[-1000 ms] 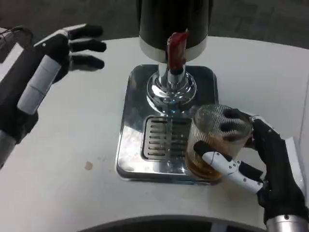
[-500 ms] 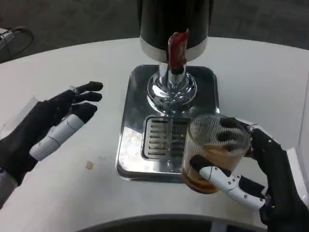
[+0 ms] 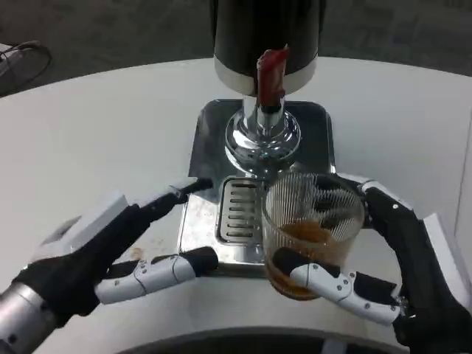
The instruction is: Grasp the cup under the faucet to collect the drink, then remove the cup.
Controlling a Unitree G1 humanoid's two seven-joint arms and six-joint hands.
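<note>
A ribbed clear glass cup [image 3: 310, 236] holding a shallow layer of amber drink is gripped by the right hand [image 3: 383, 258], with the thumb laid across the near side and the dark fingers wrapped round the far side (seen through the glass). The cup is held over the front right part of the polished steel drip tray [image 3: 206, 140], covering part of the slotted grille [image 3: 237, 210]; its base is well clear of the tray. It is just in front of the chrome faucet with the red tap lever [image 3: 270, 74], below the black drink dispenser [image 3: 265, 33]. The left hand [image 3: 122, 251] holds nothing, fingers spread apart, its fingertips reaching the tray's left front edge on the white round table [image 3: 96, 133].
</note>
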